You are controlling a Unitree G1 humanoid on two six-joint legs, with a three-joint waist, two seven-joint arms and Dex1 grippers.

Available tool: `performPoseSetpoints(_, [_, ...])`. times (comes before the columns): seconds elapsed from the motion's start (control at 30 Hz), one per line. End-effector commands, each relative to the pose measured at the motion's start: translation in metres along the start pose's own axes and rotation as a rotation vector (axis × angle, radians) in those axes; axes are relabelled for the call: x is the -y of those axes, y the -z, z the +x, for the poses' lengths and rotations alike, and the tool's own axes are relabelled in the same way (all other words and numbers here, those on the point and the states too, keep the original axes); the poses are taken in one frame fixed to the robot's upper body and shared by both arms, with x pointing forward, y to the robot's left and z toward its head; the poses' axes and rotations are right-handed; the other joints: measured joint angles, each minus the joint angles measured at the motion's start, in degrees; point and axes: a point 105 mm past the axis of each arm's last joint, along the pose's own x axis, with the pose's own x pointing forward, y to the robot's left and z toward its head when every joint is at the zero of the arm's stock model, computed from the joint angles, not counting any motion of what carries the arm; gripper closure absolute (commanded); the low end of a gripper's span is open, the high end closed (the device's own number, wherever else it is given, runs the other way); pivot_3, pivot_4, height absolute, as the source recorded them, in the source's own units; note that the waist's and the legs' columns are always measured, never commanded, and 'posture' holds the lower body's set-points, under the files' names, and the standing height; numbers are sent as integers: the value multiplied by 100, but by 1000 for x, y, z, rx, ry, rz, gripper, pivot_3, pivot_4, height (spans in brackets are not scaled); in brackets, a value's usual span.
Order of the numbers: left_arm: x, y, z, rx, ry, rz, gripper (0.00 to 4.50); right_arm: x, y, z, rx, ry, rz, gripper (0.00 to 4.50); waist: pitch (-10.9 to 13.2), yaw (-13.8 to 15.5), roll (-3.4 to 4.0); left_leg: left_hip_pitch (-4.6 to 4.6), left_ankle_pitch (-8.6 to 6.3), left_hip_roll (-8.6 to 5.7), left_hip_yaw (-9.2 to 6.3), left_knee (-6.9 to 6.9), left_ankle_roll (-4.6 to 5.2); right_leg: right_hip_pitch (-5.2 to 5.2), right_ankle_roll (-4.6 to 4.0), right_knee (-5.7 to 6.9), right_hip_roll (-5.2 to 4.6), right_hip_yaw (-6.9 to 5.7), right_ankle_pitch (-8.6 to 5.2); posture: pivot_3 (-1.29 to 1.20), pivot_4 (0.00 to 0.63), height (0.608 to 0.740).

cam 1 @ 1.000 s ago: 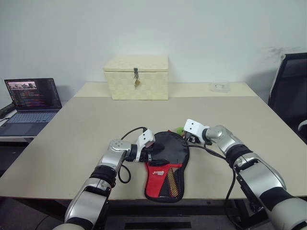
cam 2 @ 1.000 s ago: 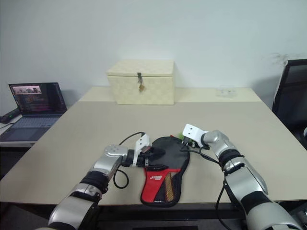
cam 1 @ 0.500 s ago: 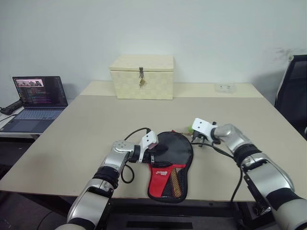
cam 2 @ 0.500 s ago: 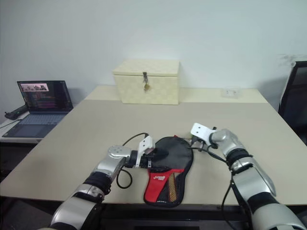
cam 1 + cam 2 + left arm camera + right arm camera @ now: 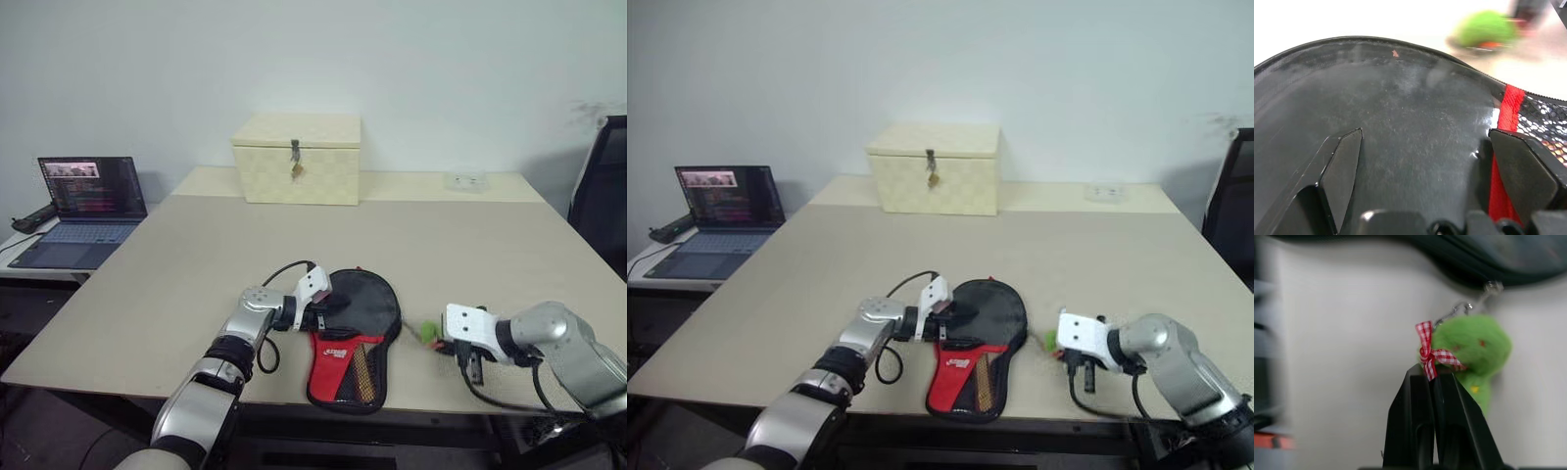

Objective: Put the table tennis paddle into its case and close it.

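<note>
We see the case [image 5: 355, 328] lying lengthwise at lower centre, wide-open left gripper [image 5: 320, 306] on its left edge, shut right gripper [image 5: 1436, 382] pinching its green pull [image 5: 1476, 350] at lower right.

Both arms: silver-grey metallic shells with black joint bands. Left gripper [image 5: 321, 313]: white housing, two black wedge-shaped fingers [image 5: 1342, 166], looped black cable. Right gripper [image 5: 1436, 378]: white housing, black fingers, black cable trailing beneath.

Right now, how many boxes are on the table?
1. The cream woven box with a metal latch stands at the far side of the table, beyond the case. Nothing suggests another is hidden.
</note>
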Motion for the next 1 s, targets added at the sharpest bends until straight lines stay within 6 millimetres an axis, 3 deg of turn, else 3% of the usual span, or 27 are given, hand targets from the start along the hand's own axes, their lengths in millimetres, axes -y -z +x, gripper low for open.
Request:
performPoseSetpoints(0.03, [4,14,7,-46,2,-38,0,-29,-19,-8,39,-92,-21,4463,0,19,-2,-1,0,1,-1,0,0,3,2,-6,-2,-2,-1,0,150,740])
performPoseSetpoints(0.27, [5,10,17,-40,2,-36,0,-78,-31,-16,60,-277,-15,4463,0,94,-1,-26,-12,-10,-3,-6,20,4,30,-58,-29,-11,-2,0,150,740])
performPoseSetpoints(0.4, [5,8,22,-40,0,-36,0,-90,-36,-14,81,-309,-7,4463,-1,158,-1,-44,-24,-17,-3,-1,40,4,42,-86,-38,-16,-1,0,150,740])
performPoseSetpoints(0.6, [5,4,27,-24,-5,-33,0,-60,-42,-6,113,-164,101,4463,-2,151,-1,-48,-26,-21,-3,13,44,3,55,-84,-43,-14,4,0,150,740])
performPoseSetpoints(0.73, [2,1,25,-5,-26,-25,0,-49,-49,-19,142,-150,208,3543,-2,150,-1,-46,-26,-19,-2,18,44,5,65,-83,-42,-12,10,0,150,740])
performPoseSetpoints(0.87, [-5,-15,15,85,-56,-2,0,-27,-60,-33,252,-89,412,2129,-2,138,-2,-47,-26,-15,0,16,44,2,64,-83,-41,-6,12,0,150,740])
performPoseSetpoints(1.0, [-7,-33,-8,192,-69,16,0,16,-54,-31,332,90,599,2129,1,97,-6,-51,-26,-10,1,15,44,-8,39,-80,-41,0,27,0,150,740])
